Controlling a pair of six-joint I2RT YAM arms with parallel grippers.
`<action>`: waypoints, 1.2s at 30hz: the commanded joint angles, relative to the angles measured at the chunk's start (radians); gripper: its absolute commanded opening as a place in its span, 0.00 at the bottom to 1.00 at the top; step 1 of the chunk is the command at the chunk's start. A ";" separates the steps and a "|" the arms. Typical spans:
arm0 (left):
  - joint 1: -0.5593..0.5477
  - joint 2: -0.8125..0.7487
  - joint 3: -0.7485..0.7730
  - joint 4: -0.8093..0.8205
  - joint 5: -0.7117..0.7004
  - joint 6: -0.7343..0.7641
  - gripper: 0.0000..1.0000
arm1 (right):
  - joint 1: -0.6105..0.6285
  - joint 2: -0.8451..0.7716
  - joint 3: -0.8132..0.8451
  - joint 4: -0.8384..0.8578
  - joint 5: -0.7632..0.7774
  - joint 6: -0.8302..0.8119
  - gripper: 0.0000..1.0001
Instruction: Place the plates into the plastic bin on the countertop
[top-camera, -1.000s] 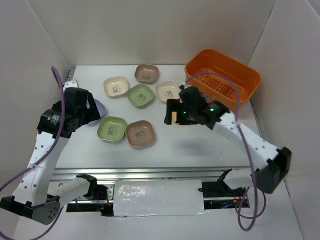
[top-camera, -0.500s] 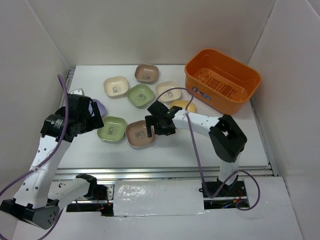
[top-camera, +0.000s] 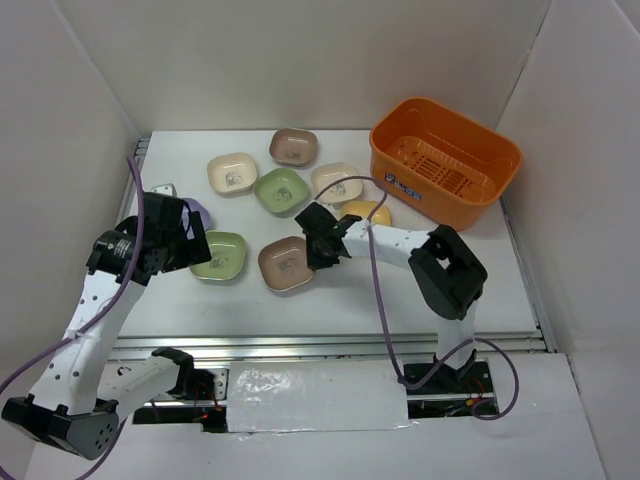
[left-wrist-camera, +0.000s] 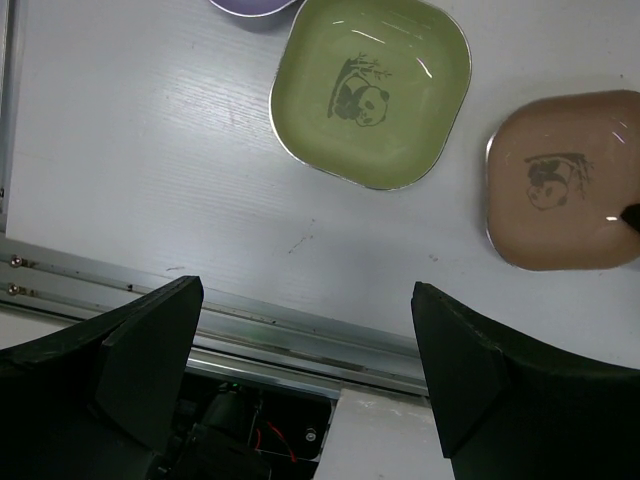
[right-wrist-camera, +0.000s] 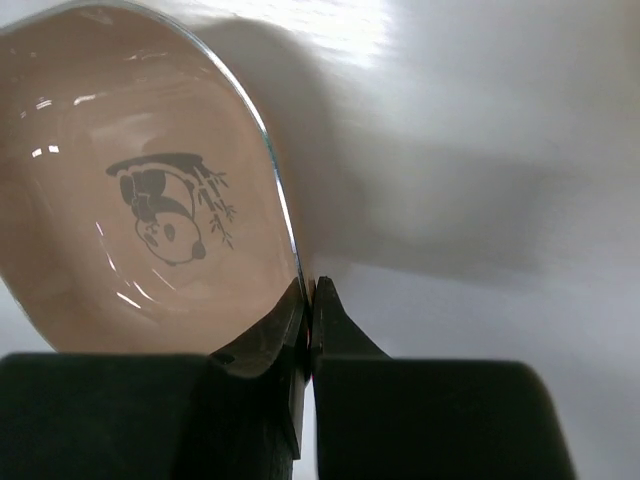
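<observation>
Several small plates lie on the white countertop (top-camera: 400, 290). The orange plastic bin (top-camera: 445, 160) stands at the back right and holds no plate. My right gripper (top-camera: 318, 250) (right-wrist-camera: 310, 290) is shut on the right rim of the near brown plate (top-camera: 285, 265) (right-wrist-camera: 150, 200), one finger inside the rim and one outside. My left gripper (top-camera: 178, 235) (left-wrist-camera: 305, 298) hangs open above the left part of the table with nothing between its fingers. Beyond it in the left wrist view lie a green plate (left-wrist-camera: 400, 110) and the same brown plate (left-wrist-camera: 560, 180).
Further back lie a brown plate (top-camera: 293, 146), two cream ones (top-camera: 232, 172) (top-camera: 335, 180), a green one (top-camera: 281, 190) and a yellow one (top-camera: 365, 212). A lavender plate (top-camera: 198, 212) is partly hidden by the left arm. White walls enclose three sides; a metal rail (left-wrist-camera: 300, 335) runs along the front.
My right arm moved down and slightly left to the near brown plate and shut on its rim. The left gripper drifted slightly right, still open.
</observation>
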 joint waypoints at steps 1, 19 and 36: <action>0.008 -0.008 0.016 0.023 0.012 0.035 0.99 | 0.002 -0.171 -0.054 -0.087 0.116 0.039 0.00; -0.011 0.046 -0.004 0.083 0.092 0.032 0.99 | -0.751 -0.054 0.619 -0.301 0.007 0.106 0.00; -0.031 0.038 -0.099 0.065 0.029 -0.129 0.99 | -0.939 0.439 1.084 -0.214 -0.136 0.116 0.00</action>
